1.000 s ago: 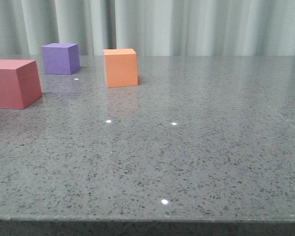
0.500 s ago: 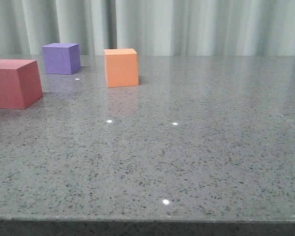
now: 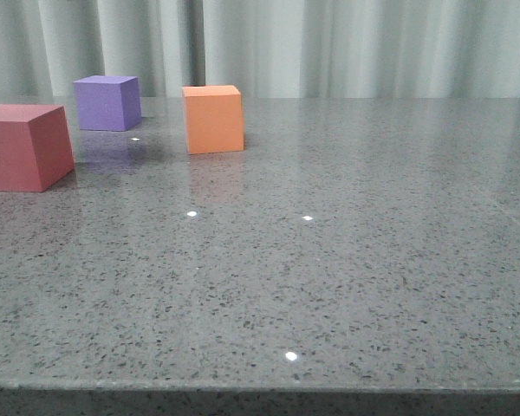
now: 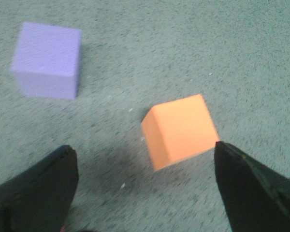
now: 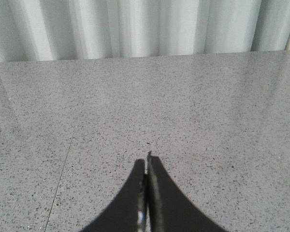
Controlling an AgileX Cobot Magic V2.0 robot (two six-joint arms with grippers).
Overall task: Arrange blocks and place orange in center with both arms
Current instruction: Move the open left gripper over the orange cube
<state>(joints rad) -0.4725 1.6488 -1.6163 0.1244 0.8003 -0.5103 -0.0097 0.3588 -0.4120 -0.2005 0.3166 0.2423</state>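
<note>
Three cubes stand at the table's far left in the front view: a dull red one (image 3: pixel 24 146) nearest, a purple one (image 3: pixel 107 102) behind it, and the orange (image 3: pixel 213 119) to their right. No gripper shows in that view. In the left wrist view my left gripper (image 4: pixel 146 152) is open above the stone, its black fingers (image 4: pixel 43 188) spread wide. The orange cube (image 4: pixel 181 129) lies just beyond the fingertips, close to one finger, and the purple cube (image 4: pixel 47 60) sits farther off. My right gripper (image 5: pixel 146 162) is shut on nothing over bare tabletop.
The grey speckled tabletop (image 3: pixel 329 260) stretches from the cubes to the front edge and to the right. A pale curtain (image 3: pixel 329 43) hangs behind the far edge. A thin seam in the stone (image 5: pixel 60 179) runs beside the right gripper.
The orange cube stands as it did one second ago. The red and purple cubes have not moved.
</note>
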